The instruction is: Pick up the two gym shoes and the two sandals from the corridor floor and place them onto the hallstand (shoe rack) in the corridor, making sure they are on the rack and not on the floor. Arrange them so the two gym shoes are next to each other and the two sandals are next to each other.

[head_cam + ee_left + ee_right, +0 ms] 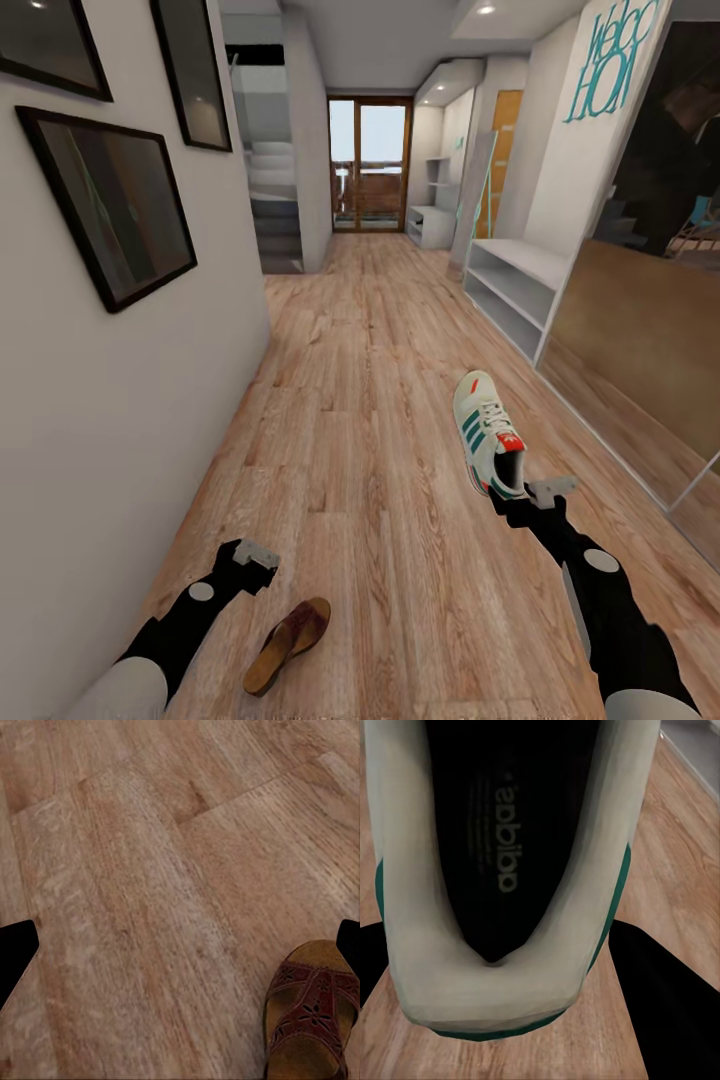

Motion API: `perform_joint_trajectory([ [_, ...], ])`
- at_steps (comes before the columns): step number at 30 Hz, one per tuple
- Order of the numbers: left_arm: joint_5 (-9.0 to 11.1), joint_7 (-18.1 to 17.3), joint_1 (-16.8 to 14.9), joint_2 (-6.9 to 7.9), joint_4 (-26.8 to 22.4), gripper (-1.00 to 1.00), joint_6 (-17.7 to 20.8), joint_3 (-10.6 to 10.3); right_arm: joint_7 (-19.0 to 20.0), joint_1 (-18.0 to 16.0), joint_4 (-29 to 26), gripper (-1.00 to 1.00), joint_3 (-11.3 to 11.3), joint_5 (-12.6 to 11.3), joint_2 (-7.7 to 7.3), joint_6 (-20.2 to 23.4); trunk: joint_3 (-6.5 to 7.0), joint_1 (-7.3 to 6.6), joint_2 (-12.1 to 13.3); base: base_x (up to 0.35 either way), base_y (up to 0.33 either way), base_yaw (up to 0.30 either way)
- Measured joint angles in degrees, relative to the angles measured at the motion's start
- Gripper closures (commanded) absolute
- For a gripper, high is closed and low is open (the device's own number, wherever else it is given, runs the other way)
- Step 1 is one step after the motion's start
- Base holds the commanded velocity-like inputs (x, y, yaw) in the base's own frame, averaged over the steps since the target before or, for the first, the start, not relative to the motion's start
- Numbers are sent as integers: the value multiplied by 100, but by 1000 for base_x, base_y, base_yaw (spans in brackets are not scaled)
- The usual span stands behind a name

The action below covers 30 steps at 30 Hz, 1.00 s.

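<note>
My right gripper (pixel 525 492) is shut on the heel of an off-white gym shoe (pixel 487 430) with green stripes and a red tab, holding it above the corridor floor (pixel 360 400), toe pointing away. The right wrist view looks into the gym shoe's (pixel 502 982) dark opening, with a black finger on each side of the heel. A dark-brown sandal (pixel 288 642) lies on the planks just right of my left gripper (pixel 258 562), which is open. The left wrist view has the sandal (pixel 311 1020) beside one finger. The hallstand (pixel 515 285) stands ahead on the right.
A white wall with dark framed pictures (pixel 115 205) runs close along my left. A large mirrored panel (pixel 640 330) lines the right wall on the near side of the hallstand. The corridor leads to a glass door (pixel 370 165) far ahead, with stairs (pixel 272 205) at the left.
</note>
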Motion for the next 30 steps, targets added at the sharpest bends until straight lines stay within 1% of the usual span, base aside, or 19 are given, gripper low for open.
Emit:
perform_joint_trajectory([
  [2,2,-15,-102,12,18,-100,30,-1,0,-1,0,100,-4,0,0,0,-45,44,-80,0,0,0],
  [3,5,-50,-209,24,34,-100,86,-1,0,1,-1,100,-7,0,0,0,-69,66,-120,0,0,0],
  [6,-7,-231,-467,44,63,-100,372,2,1,1,-1,100,-10,2,0,-1,-146,132,-241,0,0,0],
  [9,-29,-320,-538,44,70,-100,506,-1,1,0,-1,100,-11,1,0,-1,-227,198,-361,0,0,0],
  [14,-20,-361,-533,42,74,-100,523,-16,1,1,-1,100,-18,5,0,0,-362,308,-561,0,0,0],
  [26,-11,-367,-510,42,74,-100,524,-29,1,1,-1,100,-27,2,0,-1,-736,340,-579,0,0,0],
  [30,-9,-367,-505,42,74,-100,524,-24,1,0,-7,100,-22,1,0,-1,-841,350,-584,0,0,0],
])
